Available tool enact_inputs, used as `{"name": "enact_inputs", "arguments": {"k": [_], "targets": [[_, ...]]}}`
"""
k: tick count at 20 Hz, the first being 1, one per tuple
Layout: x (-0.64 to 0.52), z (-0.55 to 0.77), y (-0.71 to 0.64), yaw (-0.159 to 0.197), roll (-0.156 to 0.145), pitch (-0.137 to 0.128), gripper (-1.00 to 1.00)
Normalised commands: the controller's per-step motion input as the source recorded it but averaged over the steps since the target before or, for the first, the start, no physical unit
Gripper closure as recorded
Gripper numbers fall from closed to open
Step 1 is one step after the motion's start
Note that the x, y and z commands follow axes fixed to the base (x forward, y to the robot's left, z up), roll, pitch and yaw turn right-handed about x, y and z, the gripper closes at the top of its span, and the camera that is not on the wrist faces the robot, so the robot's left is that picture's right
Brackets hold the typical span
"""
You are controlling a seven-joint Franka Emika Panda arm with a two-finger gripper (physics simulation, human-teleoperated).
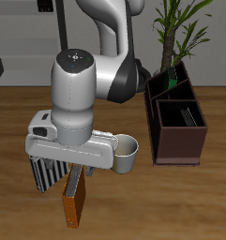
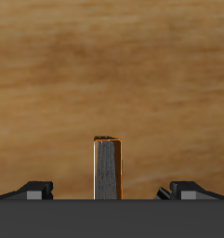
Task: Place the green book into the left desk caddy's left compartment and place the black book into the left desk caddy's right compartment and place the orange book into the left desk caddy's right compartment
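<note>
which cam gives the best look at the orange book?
The exterior view: the orange book stands upright below the gripper, cover and spine visible, top partly hidden by the arm. The wrist view shows only its dark grey page edge end-on, between the gripper's open fingers.

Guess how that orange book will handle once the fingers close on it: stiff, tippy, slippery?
The orange book stands upright on a narrow edge, so a sideways nudge would probably tip it. It looks like a slim hardcover, likely stiff rather than floppy. Its cover looks smooth, so it might slip in a light grip. The gripper straddles it; contact can't be judged.
</note>
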Motion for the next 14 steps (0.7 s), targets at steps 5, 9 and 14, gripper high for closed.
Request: {"name": "enact_inputs", "arguments": {"k": [5, 9, 14], "targets": [[0.04, -0.19, 0.05, 0.003, 0.006, 0.012, -1.00], [-0.01, -0.18, -0.04, -0.034, -0.011, 0.012, -1.00], [0.00, -0.23, -0.04, 0.008, -0.005, 0.023, -1.00]]}}
